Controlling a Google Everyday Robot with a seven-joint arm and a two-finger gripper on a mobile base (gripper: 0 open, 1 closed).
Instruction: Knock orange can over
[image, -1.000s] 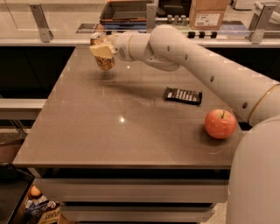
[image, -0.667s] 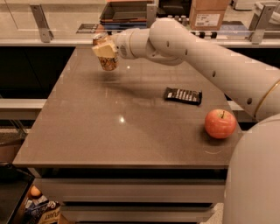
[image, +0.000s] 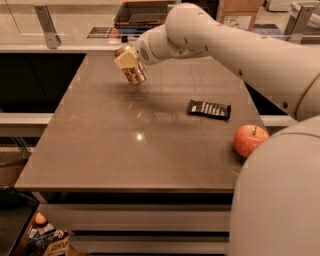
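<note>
The orange can (image: 135, 75) is at the far left part of the brown table (image: 125, 150). It is tilted, with its top toward the upper left and its bottom toward the lower right. My gripper (image: 126, 59) is at the end of the white arm (image: 215, 35), which reaches in from the right. It sits right against the can's upper part.
A black flat packet (image: 209, 109) lies right of the table's centre. A red-orange apple (image: 250, 140) sits near the right edge. My white body (image: 280, 200) fills the lower right. A counter with rails runs behind the table, and shelves with items (image: 45, 240) are below left.
The can was upright at my gripper and now leans over. The gripper and can have shifted a little to the right and toward the near side.
</note>
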